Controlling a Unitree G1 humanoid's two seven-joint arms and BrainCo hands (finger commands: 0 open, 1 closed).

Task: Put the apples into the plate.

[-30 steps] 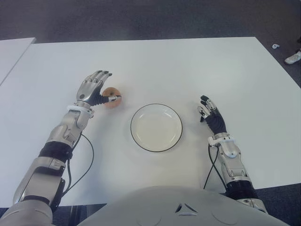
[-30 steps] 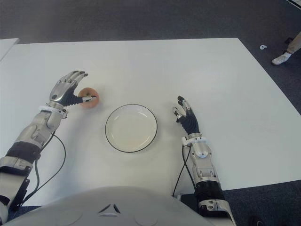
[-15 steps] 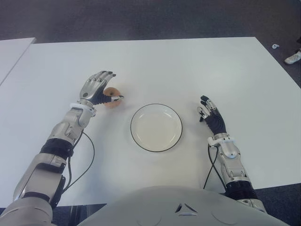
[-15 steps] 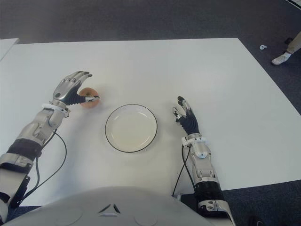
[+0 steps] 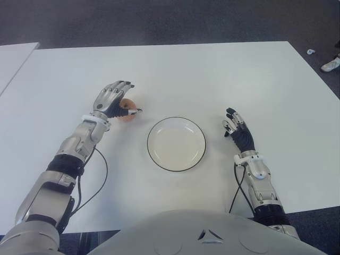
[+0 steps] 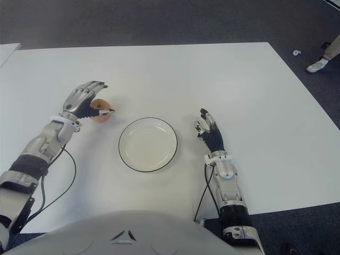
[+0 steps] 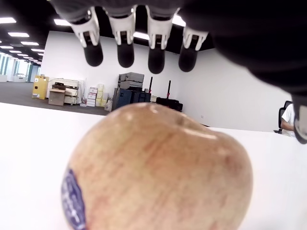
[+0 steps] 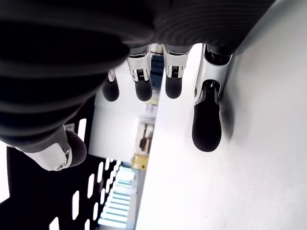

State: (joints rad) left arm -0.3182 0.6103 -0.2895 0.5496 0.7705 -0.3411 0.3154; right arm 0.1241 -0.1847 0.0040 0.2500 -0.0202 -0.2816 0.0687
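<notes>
A reddish-yellow apple [image 5: 127, 114] with a blue sticker [image 7: 72, 201] sits on the white table [image 5: 212, 74], left of the plate. My left hand [image 5: 121, 95] hovers over it. Its fingers [image 7: 125, 52] are stretched above the apple with a gap, and the thumb reaches across above it toward the plate. It is open. The white, dark-rimmed plate [image 5: 150, 149] is in the middle with nothing in it. To the right of the plate my right hand [image 5: 236, 126] is idle and open, with one fingertip [image 8: 206, 124] touching the table.
A second white table [image 5: 13, 58] stands at the far left. Dark carpet lies beyond the far edge, with a person's shoe [image 5: 332, 64] at the right. A black cable [image 5: 101, 175] loops beside my left forearm.
My left hand has slid toward the plate, so it now covers more of the apple. The apple, the plate and the right hand have not moved.
</notes>
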